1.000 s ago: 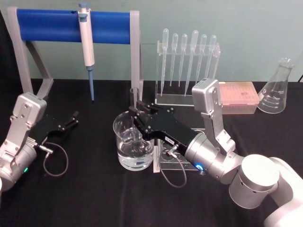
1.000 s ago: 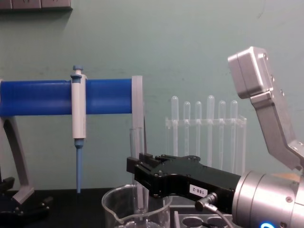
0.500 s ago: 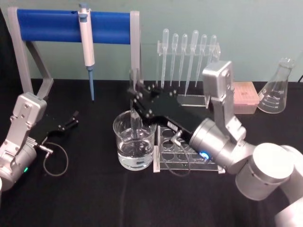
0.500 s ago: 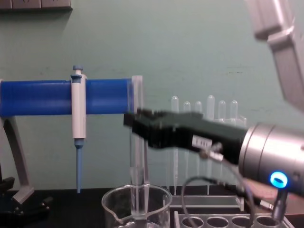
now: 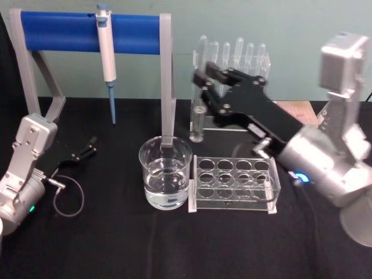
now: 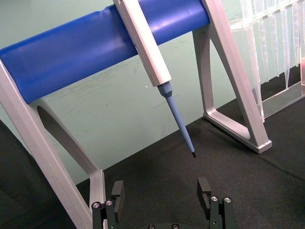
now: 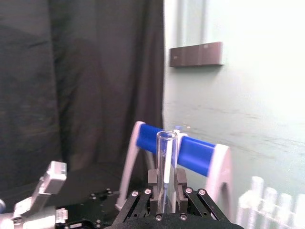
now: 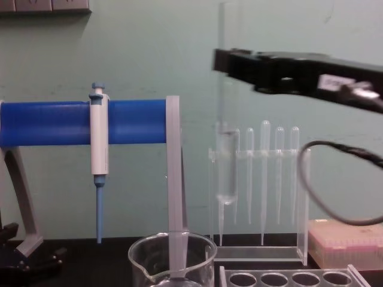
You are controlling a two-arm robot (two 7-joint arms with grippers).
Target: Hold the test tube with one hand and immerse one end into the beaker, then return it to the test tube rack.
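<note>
Two arms flank a black tabletop point(image 5: 116, 244). The right pincer point(image 5: 204, 81) is raised above the tabletop's far middle, clamped on the test tube point(image 5: 199, 119), which hangs upright with its rounded end down. From the chest camera the tube point(image 8: 227, 155) hangs in the air, clear of the beaker point(image 8: 172, 258) and higher than its rim, in front of the pipettes point(image 8: 264, 173) in their clear stand. A little liquid shows in the tube's rounded bottom. The right wrist camera shows the tube's open upper end point(image 7: 166, 171) rising between the two black fingers point(image 7: 152, 183), pressed on both sides.

The beaker point(image 5: 165, 180) stands near the middle of the tabletop, partly filled with clear liquid. Just beside it, toward the right edge, is a clear tube rack point(image 5: 233, 185) with three rows of round holes. Behind the beaker a grey frame with a blue bar point(image 5: 87, 32) stands along the far edge, and a white-and-blue pipettor point(image 5: 106, 58) hangs from the bar, tip down. A pink box point(image 8: 347, 242) rests near the far right, behind the rack.

The left pincer point(image 5: 87, 148) rests low near the left edge of the tabletop, well apart from the beaker. In the left wrist camera its fingers point(image 6: 205, 191) stand apart with nothing between them, facing the frame and the pipettor's blue tip point(image 6: 181, 124).
</note>
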